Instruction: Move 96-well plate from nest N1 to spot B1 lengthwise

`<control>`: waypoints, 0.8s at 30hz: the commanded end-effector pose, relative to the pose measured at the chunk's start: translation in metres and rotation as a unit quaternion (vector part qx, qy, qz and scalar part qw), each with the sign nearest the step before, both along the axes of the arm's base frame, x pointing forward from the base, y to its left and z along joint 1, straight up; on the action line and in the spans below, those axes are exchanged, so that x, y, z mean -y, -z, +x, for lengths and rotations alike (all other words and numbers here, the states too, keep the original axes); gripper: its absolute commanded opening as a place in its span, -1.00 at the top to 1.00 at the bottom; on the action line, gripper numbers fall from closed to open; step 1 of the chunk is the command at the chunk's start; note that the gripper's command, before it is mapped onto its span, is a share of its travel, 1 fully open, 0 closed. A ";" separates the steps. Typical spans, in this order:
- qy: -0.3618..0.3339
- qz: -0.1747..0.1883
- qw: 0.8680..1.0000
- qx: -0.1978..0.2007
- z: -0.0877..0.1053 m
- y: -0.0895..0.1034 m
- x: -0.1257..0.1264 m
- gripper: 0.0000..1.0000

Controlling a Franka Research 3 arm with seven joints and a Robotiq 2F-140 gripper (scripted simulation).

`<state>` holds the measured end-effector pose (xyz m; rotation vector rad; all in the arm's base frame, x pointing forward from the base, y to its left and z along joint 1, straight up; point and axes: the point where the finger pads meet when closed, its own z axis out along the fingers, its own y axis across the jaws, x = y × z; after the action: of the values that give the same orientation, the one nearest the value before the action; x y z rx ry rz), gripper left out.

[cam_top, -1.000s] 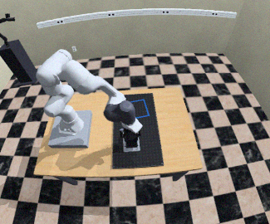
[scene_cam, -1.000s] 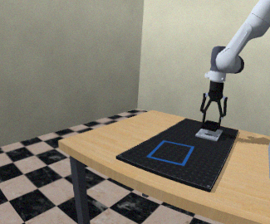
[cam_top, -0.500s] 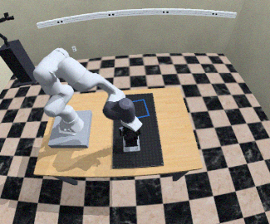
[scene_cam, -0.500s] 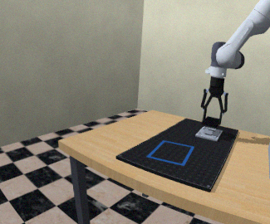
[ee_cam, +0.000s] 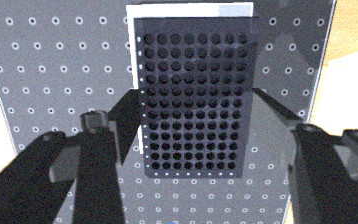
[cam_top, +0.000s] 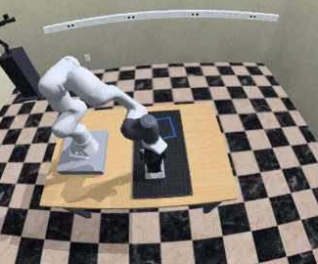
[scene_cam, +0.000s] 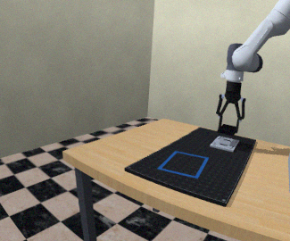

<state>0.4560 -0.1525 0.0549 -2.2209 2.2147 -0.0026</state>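
Bench (scene_cam: 131,145) with black mat | hand (ee_cam: 195,125) clamped on 96-well plate (ee_cam: 195,95), lifted off nest (scene_cam: 225,143) | risk: shallow side grip, plate could tilt or slip heading to blue outline (scene_cam: 183,164)

Between the black fingers sits a black rectangular 96-well plate (ee_cam: 195,95), its top patterned with even rows of round dark wells and a line of tiny white marks along its left and lower edges. Beyond the fingers, a white-grey square plate nest (scene_cam: 224,143) shows as a pale slab. Beneath the fingers spreads a black perforated mat (scene_cam: 207,171), dotted with a regular grid of small pale-ringed holes. Farther out from the fingers, a bright blue taped outline (scene_cam: 183,164) forms a rectangle on that mat. The light-brown wooden surface (scene_cam: 118,149) carries a faint grain, and the floor (cam_top: 276,105) is checkered black marble and beige.
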 end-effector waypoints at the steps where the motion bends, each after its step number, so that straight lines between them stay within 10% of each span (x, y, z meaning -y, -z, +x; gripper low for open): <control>1: -0.003 0.000 1.000 0.001 0.001 -0.002 0.000 -0.21; 24: -0.068 0.000 0.998 0.001 0.009 -0.001 -0.033 -0.21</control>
<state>0.4625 -0.1276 0.0547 -2.3369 2.0928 0.0011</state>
